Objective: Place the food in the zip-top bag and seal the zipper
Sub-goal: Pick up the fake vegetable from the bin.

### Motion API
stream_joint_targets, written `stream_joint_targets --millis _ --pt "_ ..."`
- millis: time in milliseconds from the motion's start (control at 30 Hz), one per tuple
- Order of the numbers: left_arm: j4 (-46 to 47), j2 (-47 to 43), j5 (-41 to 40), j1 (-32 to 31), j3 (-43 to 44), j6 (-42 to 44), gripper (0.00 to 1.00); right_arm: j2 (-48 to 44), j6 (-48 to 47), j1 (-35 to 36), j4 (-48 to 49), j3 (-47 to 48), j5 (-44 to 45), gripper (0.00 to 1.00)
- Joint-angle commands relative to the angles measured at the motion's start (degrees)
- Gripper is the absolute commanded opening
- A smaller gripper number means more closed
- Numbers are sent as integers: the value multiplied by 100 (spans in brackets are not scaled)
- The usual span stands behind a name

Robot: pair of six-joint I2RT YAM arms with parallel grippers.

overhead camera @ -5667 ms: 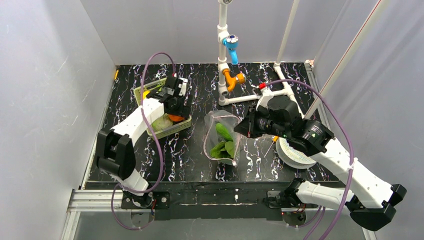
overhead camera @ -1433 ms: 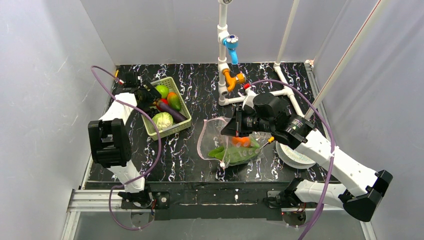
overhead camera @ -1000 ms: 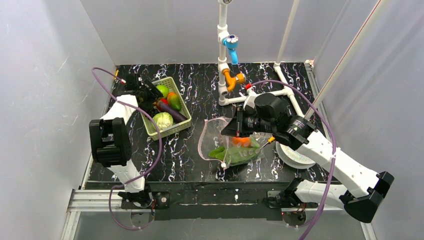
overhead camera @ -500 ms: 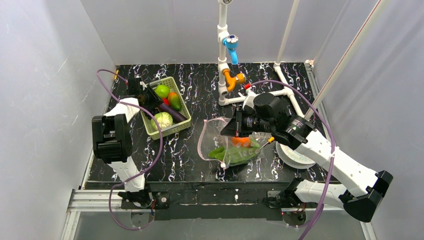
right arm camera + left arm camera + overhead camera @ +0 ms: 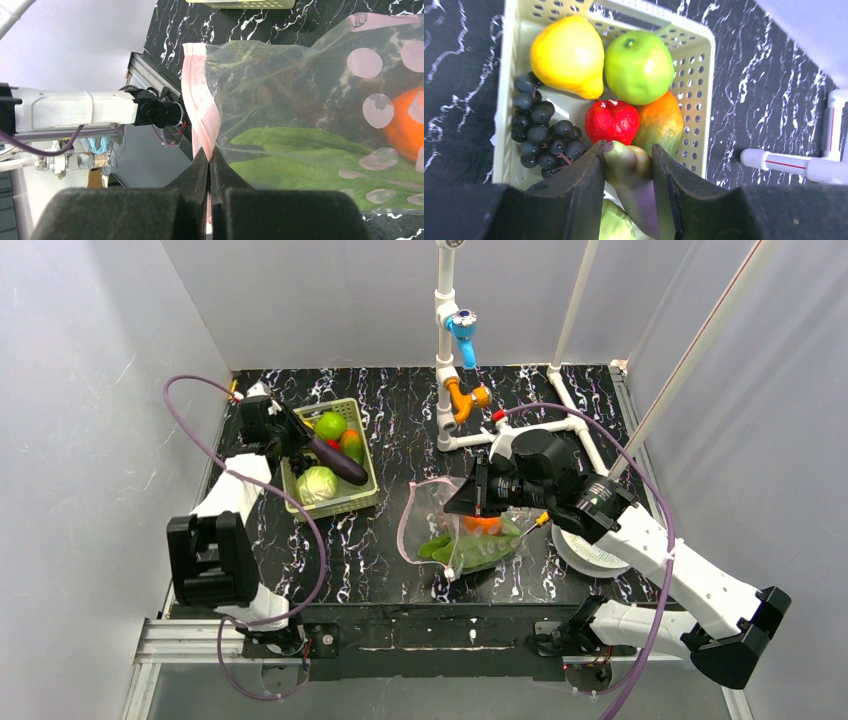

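Observation:
My left gripper (image 5: 628,172) is shut on a purple eggplant (image 5: 636,192) by its green cap and holds it over the light-green basket (image 5: 706,75); in the top view the eggplant (image 5: 338,460) slants above the basket. The basket holds a yellow pear (image 5: 567,54), green apple (image 5: 639,66), red piece (image 5: 612,121), mango (image 5: 663,122), black grapes (image 5: 541,135) and cabbage (image 5: 318,483). My right gripper (image 5: 210,152) is shut on the pinkish zipper (image 5: 200,105) of the clear zip-top bag (image 5: 435,520), which holds leafy greens (image 5: 320,160) and an orange piece (image 5: 402,125).
A white pipe stand with a blue tap (image 5: 463,332) and an orange tap (image 5: 462,398) stands at the back centre. White pipes (image 5: 565,420) run at the back right. A white round colander (image 5: 590,545) lies right of the bag. Grey walls enclose the table.
My left gripper has closed on the eggplant and is lifting it out of the basket, and the left arm has swung to the left. An orange piece joined the greens in the bag. The right gripper stays.

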Motion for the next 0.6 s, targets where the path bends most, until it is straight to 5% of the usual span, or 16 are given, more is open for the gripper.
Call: stream_joint_targets --millis 0,233,567 --pt "409 -728 -489 1 -327 94 0 -82 20 6 151 -33 -90 1" --pt "449 -2077 -276 -6 -832 -231 0 -172 6 5 119 -49 -76 1" --pt "-264 -4851 1219 -16 -1059 -882 0 -233 74 6 502 -209 -269 1"
